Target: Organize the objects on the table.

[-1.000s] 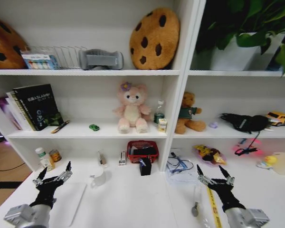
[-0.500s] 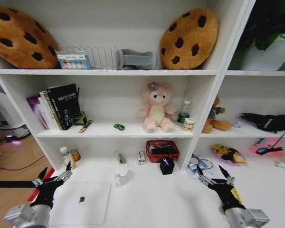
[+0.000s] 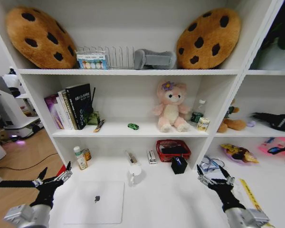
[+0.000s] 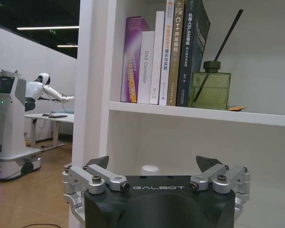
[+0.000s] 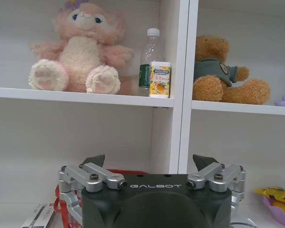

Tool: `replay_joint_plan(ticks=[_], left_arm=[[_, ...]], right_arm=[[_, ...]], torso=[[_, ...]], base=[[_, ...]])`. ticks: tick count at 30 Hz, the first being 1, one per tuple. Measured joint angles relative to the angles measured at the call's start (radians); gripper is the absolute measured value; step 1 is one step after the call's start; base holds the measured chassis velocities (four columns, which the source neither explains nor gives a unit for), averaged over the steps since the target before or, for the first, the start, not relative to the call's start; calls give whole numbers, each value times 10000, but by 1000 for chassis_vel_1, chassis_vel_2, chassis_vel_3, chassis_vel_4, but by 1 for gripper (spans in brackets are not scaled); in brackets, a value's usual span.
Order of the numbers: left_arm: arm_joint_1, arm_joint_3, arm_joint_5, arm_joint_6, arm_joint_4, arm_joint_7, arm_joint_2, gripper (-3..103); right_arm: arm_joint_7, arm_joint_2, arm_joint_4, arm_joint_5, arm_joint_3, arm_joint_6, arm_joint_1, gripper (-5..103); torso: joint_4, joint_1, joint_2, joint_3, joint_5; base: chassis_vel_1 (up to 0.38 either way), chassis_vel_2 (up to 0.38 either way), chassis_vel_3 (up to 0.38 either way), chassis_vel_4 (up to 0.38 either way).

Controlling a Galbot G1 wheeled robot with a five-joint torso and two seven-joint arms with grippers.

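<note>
Both grippers, left [image 3: 53, 179] and right [image 3: 214, 178]: jaws spread, empty. Laptop [image 3: 95, 202] beside left jaws (approach high, square); ruler [image 3: 251, 195] beside right.

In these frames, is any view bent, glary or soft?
Head view: wide-angle lens bows the shelf uprights outward; even light, faint sheen on the silver laptop, left hand and right hand sharp. Left wrist view: books crisp, room behind dimmer. Right wrist view: pink plush slightly soft.
</note>
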Motion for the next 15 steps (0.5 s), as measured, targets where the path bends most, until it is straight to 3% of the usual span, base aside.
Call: replay_joint_plan(ticks=[7,15], left_arm=[[0,0,0,0,0,4,0,100],[1,0,0,0,0,5,0,100]], right_arm=[[1,0,0,0,1,0,0,100],[0,-1,0,0,0,0,0,100]], torso=[[0,1,0,0,-1],[0,1,0,0,-1]], base=[[-11,-16,-2,10],[119,-73,-115,94]])
